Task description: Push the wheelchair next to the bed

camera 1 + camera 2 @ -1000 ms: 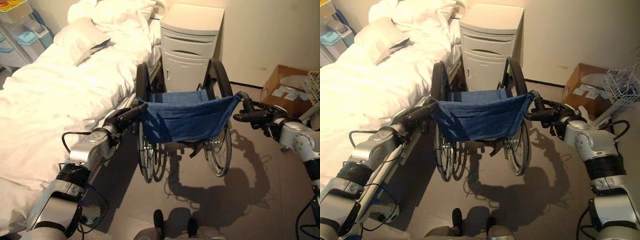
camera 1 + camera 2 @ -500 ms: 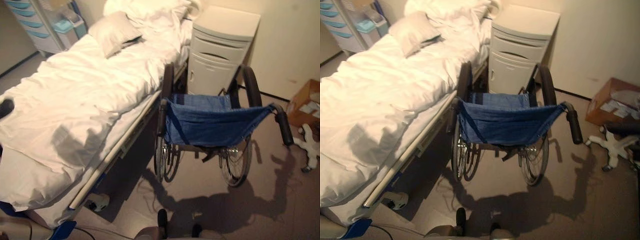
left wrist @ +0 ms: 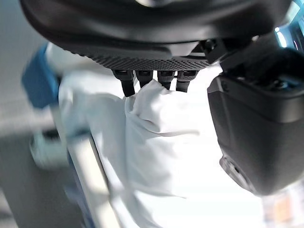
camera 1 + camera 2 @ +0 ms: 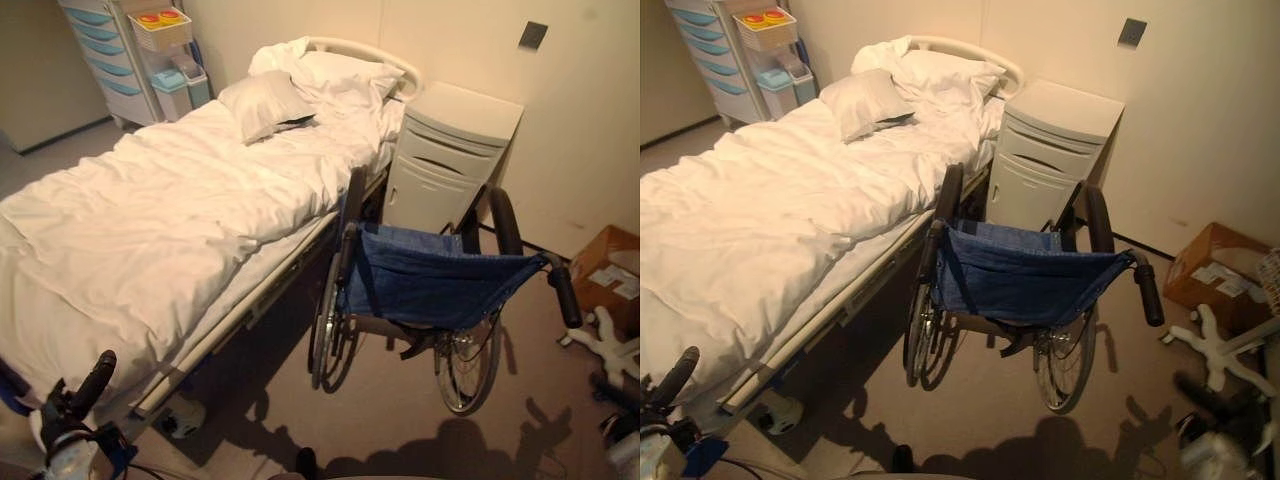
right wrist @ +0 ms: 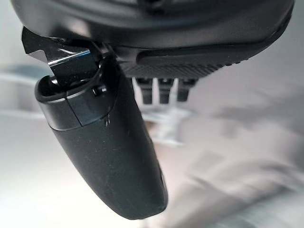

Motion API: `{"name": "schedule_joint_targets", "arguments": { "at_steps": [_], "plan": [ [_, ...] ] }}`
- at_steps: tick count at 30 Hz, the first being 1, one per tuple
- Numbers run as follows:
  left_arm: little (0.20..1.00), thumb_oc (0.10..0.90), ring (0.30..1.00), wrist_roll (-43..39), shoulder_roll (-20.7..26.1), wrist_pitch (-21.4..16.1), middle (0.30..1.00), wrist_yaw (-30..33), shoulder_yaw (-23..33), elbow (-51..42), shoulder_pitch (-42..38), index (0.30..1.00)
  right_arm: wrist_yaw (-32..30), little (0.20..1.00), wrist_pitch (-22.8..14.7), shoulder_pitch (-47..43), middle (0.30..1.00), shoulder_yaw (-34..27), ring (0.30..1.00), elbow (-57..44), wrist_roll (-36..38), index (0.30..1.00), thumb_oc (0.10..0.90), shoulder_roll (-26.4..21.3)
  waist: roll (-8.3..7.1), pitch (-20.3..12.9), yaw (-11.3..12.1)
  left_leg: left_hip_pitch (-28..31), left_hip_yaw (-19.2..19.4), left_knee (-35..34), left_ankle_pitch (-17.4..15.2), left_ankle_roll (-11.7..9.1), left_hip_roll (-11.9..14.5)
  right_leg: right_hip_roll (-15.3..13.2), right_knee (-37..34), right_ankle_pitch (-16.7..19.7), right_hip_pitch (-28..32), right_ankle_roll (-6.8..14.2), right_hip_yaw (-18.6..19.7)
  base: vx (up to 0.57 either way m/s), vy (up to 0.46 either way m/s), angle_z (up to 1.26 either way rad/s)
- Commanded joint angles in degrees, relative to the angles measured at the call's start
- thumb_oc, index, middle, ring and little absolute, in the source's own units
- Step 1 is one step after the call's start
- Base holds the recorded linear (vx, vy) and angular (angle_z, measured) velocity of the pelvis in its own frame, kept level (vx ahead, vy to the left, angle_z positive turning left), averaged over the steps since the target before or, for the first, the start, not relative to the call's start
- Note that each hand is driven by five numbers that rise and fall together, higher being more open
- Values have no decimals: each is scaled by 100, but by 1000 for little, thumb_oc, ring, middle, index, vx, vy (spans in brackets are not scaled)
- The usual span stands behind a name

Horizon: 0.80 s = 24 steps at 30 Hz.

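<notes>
The wheelchair (image 4: 430, 290), with a blue cloth backrest and black push handles (image 4: 568, 295), stands alongside the white bed (image 4: 150, 220), its left wheel close to the bed frame. Its front faces the pale bedside cabinet (image 4: 450, 150). My left hand (image 4: 90, 380) is low at the near left, by the foot of the bed and well away from the chair. Its fingers are straight and hold nothing, and the bedsheet (image 3: 156, 142) lies past them. My right hand (image 5: 104, 142) hangs over the floor, thumb out, fingers relaxed and empty.
A cardboard box (image 4: 610, 275) and a white star-shaped chair base (image 4: 610, 345) lie on the floor right of the wheelchair. A drawer cart (image 4: 105, 60) stands beyond the bed at the far left. Open floor lies behind the wheelchair.
One second ago both hands held the push handles; now both are off them and drawn back low. The whole picture has shifted, so the camera has turned left and tilted up.
</notes>
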Motion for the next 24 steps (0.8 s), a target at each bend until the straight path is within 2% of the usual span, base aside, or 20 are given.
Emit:
{"name": "schedule_joint_targets", "arguments": {
  "at_steps": [1, 2, 3, 4, 6, 7, 8, 9, 10, 14, 17, 19, 20, 22, 24],
  "plan": [
    [900, 800, 900, 58, -315, -362, 900, -1064, -792, 384, -364, 900, 640, 900, -485, -460, 900, 442, 900, 633, -407, 900, 800, 2, -66, -3, 7, 775, 147, 60, -1063, -321, 76, 271, 111, 303, -420, -79, 64, 32, -42, -3],
    [900, 800, 900, 334, -378, -301, 900, -1113, -961, 499, -402, 900, 741, 900, -427, -487, 900, 555, 900, 869, -512, 900, 800, 64, -58, 4, 17, 777, 163, 60, -1066, -316, 83, 272, 118, 302, -425, -92, 56, 21, -33, -2],
    [900, 800, 900, 408, -430, -394, 900, -1090, -1083, 579, -420, 900, 737, 900, -495, -494, 900, 650, 900, 966, -535, 900, 800, 134, -51, 8, 17, 775, 162, 60, -1063, -315, 82, 277, 125, 298, -431, -96, 64, 0, 0, 0],
    [900, 800, 900, 917, -596, -406, 900, -1268, -1502, 794, -444, 900, 867, 900, -616, -452, 900, 1012, 900, 1206, -1002, 900, 800, 403, -28, 24, 7, 766, 180, 60, -1057, -300, 86, 282, 155, 290, -462, -112, 71, 0, 0, 0],
    [900, 800, 900, 1280, -753, -287, 900, -1510, -1952, 1083, -425, 900, 1007, 900, -691, -374, 900, 1499, 900, 1448, -1656, 900, 800, 564, 0, 47, -28, 755, 204, 60, -1055, -275, 86, 286, 215, 272, -516, -112, 89, -22, -16, -5],
    [900, 800, 900, 1413, -791, -191, 900, -1559, -2004, 1125, -425, 900, 1157, 900, -735, -364, 900, 1555, 900, 1494, -2033, 900, 800, 582, 5, 52, -36, 754, 210, 60, -1058, -270, 87, 287, 221, 269, -522, -112, 88, -24, -14, -15],
    [900, 800, 900, 1729, -844, -161, 900, -1760, -2201, 1249, -442, 900, 1181, 900, -855, -342, 900, 1888, 900, 1546, -2513, 900, 800, 628, 14, 74, -59, 772, 216, 60, -1065, -262, 84, 284, 241, 258, -517, -103, 90, -17, -14, -15],
    [900, 800, 900, 1822, -868, -150, 900, -1795, -2285, 1286, -451, 900, 1229, 900, -830, -339, 900, 2019, 900, 1536, -2712, 900, 800, 629, 12, 63, -63, 748, 224, 60, -1054, -260, 86, 282, 241, 268, -544, -105, 92, -25, -22, -15],
    [900, 800, 900, 1944, -930, -83, 900, -1771, -2576, 1395, -475, 900, 1367, 900, -887, -344, 900, 2407, 900, 1570, -2962, 900, 800, 657, 13, 69, -82, 738, 227, 62, -1054, -248, 88, 279, 255, 268, -567, -107, 105, -23, -22, -7],
    [900, 800, 900, 1854, -1194, 81, 900, -1962, -2957, 1699, -570, 900, 1474, 900, -924, -412, 900, 2927, 900, 1712, -3216, 900, 800, 850, 6, 77, -121, 747, 240, 76, -1067, -227, 84, 278, 283, 254, -575, -118, 115, -11, -29, -4],
    [900, 800, 900, 1665, -1359, 140, 900, -1850, -3084, 1816, -544, 900, 1526, 900, -985, -397, 900, 3133, 900, 1699, -3180, 900, 800, 996, -3, 85, -126, 735, 231, 102, -1073, -223, 79, 279, 288, 258, -576, -118, 127, -11, -36, -3],
    [900, 800, 900, 1799, -1412, 81, 900, -1836, -3108, 1855, -542, 900, 1532, 900, -997, -410, 900, 3194, 900, 1706, -3224, 900, 800, 1064, -13, 86, -128, 728, 217, 107, -1069, -217, 69, 286, 282, 267, -581, -125, 145, -11, -33, 0],
    [900, 800, 900, 1920, -1427, -169, 900, -1682, -3180, 1871, -554, 900, 1498, 900, -1058, -420, 900, 3279, 900, 1717, -3328, 900, 800, 1077, -11, 87, -129, 716, 215, 105, -1056, -219, 71, 291, 273, 280, -590, -129, 152, 0, 0, 0],
    [900, 800, 900, 1699, -1389, -285, 900, -1382, -3179, 1748, -578, 900, 1472, 900, -1065, -427, 900, 3355, 900, 1686, -3298, 900, 800, 1055, -3, 95, -122, 712, 203, 104, -1053, -224, 66, 292, 265, 286, -589, -127, 152, 0, 0, 0],
    [900, 800, 900, 1456, -1368, -215, 900, -1223, -3111, 1552, -614, 900, 1458, 900, -993, -450, 900, 3372, 900, 1660, -3249, 900, 800, 1023, 2, 112, -108, 708, 180, 121, -1056, -226, 57, 290, 269, 280, -583, -133, 145, 0, 0, 0]
  ]
}}
